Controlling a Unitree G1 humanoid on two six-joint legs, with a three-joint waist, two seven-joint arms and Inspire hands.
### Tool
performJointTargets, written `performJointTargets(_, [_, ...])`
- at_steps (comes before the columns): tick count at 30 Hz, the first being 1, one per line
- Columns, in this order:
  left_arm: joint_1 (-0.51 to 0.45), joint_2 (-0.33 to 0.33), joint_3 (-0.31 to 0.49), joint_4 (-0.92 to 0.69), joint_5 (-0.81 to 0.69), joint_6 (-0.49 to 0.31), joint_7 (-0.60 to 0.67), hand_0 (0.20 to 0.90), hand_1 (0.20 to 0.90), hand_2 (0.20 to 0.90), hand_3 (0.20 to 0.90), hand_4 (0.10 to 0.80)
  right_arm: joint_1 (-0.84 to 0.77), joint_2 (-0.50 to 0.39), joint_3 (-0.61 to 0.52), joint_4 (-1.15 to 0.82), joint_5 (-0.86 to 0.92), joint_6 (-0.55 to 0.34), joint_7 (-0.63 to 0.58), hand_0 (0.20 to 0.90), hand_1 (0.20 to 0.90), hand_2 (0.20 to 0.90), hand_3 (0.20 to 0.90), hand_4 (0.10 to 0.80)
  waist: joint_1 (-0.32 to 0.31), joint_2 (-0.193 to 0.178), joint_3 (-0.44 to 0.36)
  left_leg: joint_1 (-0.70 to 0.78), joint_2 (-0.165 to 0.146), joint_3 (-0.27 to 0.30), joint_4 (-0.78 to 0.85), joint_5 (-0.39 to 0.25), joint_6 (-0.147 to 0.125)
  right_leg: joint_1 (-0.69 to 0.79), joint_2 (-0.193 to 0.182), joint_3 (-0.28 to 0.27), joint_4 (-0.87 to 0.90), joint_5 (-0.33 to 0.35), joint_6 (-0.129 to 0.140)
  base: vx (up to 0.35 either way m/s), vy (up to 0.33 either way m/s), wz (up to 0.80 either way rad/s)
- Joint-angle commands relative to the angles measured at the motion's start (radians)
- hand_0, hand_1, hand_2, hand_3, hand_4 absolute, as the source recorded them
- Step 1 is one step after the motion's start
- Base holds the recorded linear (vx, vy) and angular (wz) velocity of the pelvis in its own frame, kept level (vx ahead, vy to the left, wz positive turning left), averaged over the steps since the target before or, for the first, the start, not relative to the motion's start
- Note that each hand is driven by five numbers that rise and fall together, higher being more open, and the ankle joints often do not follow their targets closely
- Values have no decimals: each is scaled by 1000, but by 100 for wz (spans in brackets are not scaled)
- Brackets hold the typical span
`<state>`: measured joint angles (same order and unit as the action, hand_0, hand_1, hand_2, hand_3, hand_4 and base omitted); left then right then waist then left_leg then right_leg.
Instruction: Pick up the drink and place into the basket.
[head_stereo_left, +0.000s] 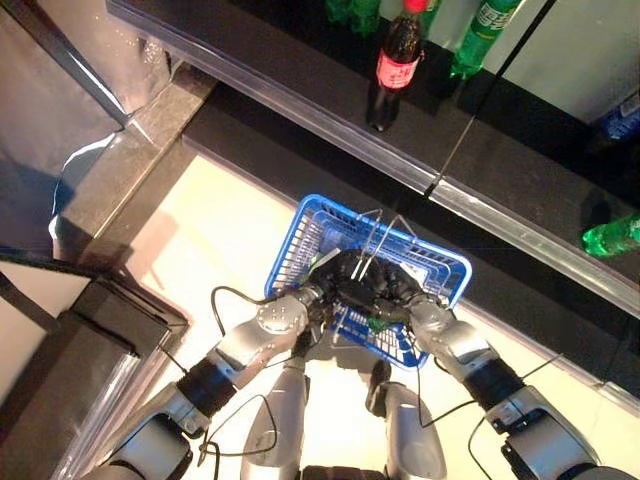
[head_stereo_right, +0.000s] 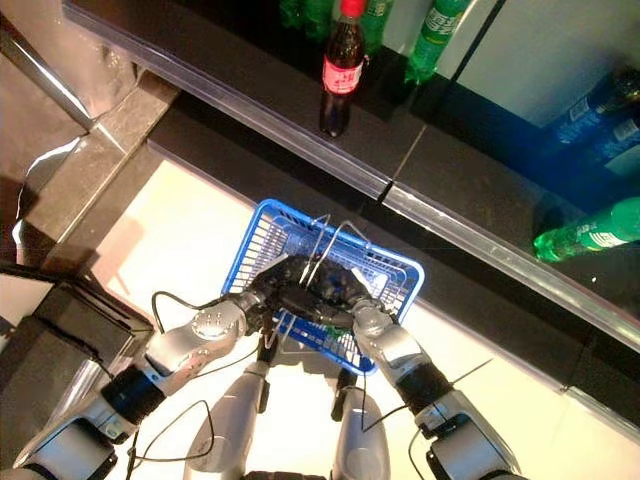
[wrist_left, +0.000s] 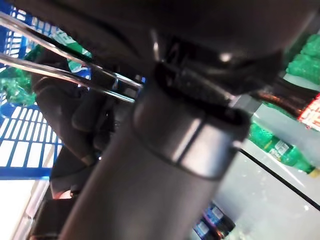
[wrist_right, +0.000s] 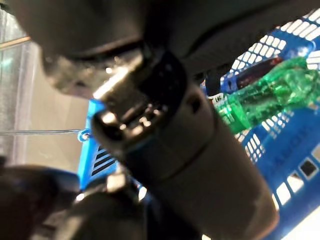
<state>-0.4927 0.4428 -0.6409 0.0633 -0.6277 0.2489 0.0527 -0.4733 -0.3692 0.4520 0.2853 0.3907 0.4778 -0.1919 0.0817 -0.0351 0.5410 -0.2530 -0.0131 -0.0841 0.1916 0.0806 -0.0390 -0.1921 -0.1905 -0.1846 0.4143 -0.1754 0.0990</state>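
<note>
My left robot hand and right robot hand meet over the blue basket, which hangs above the pale floor below a dark shelf. A green drink bottle lies inside the basket, just past my right hand. My left fingers are curled; whether my right fingers are curled or straight, I cannot tell; both hands crowd the wire handles. On the shelf stand a cola bottle and more green bottles.
</note>
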Motion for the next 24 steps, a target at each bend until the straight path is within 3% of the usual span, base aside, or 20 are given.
performJointTargets(1, [-186, -78, 346, -324, 2, -431, 16, 300, 300, 300, 200, 100, 39, -70, -60, -222, -26, -143, 80, 900, 900, 900, 900, 800, -15, -10, -144, 79, 23, 20, 7, -51, 28, 40, 11, 10, -52, 96, -41, 33, -3, -8])
performJointTargets(24, [69, -5, 494, -366, -153, -516, -96, 300, 300, 300, 200, 100, 352, -183, -297, -403, 149, -338, 282, 900, 900, 900, 900, 800, -46, -31, -208, 129, 48, 56, -17, -61, 22, 85, 22, 33, -94, 99, -18, 6, -11, -6])
